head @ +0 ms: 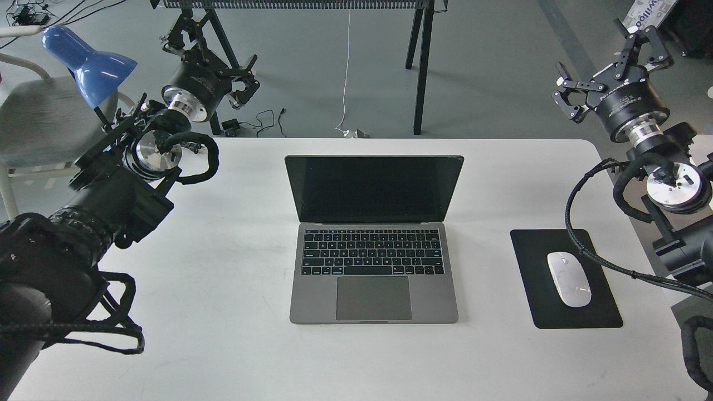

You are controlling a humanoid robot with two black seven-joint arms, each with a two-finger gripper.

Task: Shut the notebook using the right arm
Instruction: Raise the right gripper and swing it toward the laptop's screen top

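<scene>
White counter (pixel 223 312), viewed from the robot's head. The notebook (pixel 374 273) lay at the centre of the counter, lid raised and black screen facing the viewer, keyboard and trackpad exposed. To its right, well apart, lay a black mouse pad (pixel 535 301) carrying a white mouse (pixel 569 278). The left arm (pixel 111 189) entered from the left beside a blue lamp (pixel 83 61); its left hand (pixel 192 33) was spread. The right arm (pixel 663 184) stood at the counter's right edge, clear of the notebook, its right hand (pixel 601 58) raised beyond the far corner with fingers spread and holding nothing.
</scene>
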